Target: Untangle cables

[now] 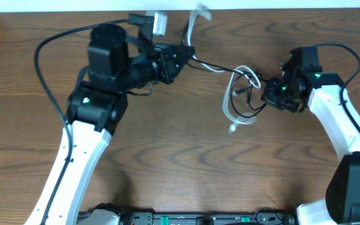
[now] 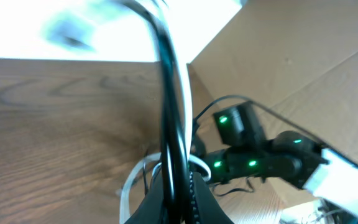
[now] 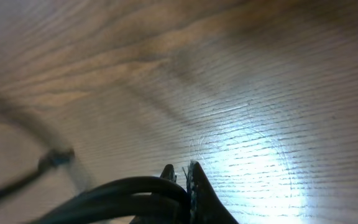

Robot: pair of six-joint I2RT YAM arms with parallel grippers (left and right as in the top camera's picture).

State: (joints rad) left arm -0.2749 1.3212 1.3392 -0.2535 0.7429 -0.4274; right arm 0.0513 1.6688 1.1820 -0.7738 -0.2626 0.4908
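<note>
My left gripper [image 1: 190, 54] is raised near the table's far edge and shut on a black cable [image 1: 214, 67] and a white cable [image 1: 228, 106]. In the left wrist view both cords [image 2: 169, 112] run up from the jaws [image 2: 179, 202]. The white cable's end [image 1: 199, 12] is blurred above the gripper. The cables stretch right to a loose tangle [image 1: 242, 84]. My right gripper [image 1: 267, 92] is at the tangle's right side, shut on black cables [image 3: 123, 193] between its jaws [image 3: 182, 175]. A blurred plug [image 3: 55, 158] hangs to the left.
The wooden table [image 1: 167, 156] ends at a white wall at the back. The right arm [image 2: 253, 155], with green lights, shows in the left wrist view. Thicker black robot cables loop by each arm [image 1: 42, 75].
</note>
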